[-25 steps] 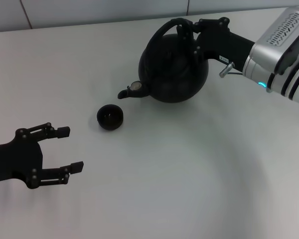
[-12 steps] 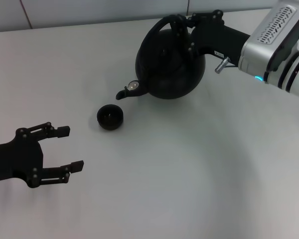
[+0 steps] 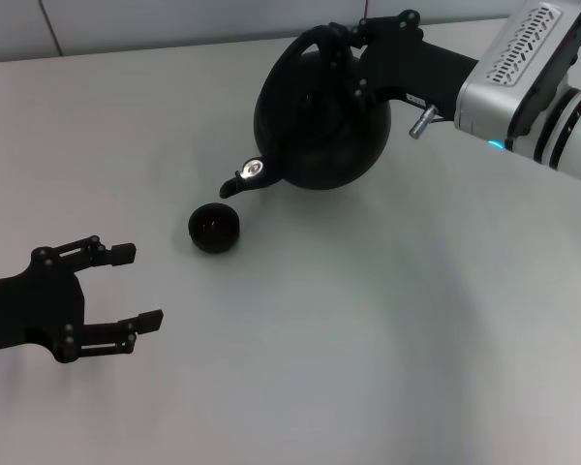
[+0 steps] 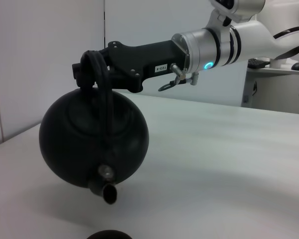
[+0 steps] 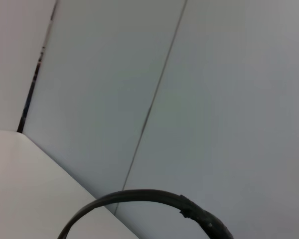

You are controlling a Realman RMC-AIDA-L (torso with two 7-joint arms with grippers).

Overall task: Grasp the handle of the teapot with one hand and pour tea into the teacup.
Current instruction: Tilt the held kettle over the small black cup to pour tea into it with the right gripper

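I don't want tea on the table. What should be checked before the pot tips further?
1. right gripper shut on the teapot handle: ok.
2. Teapot off the table, shadow beneath it: ok.
3. Spout over the teacup: not ok, it looks short of the cup.
4. Teacup upright, mouth open: ok.
5. left gripper open, apart from the cup: ok.
6. Lid secure: cannot tell.

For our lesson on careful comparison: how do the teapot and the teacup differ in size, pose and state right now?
Size: the teapot is large and round; the teacup is far smaller and low. Pose: the teapot hangs lifted and tilted, spout down toward the teacup, which sits flat on the table. State: the right gripper clamps the teapot's handle; nothing touches the teacup. Both are matte black.
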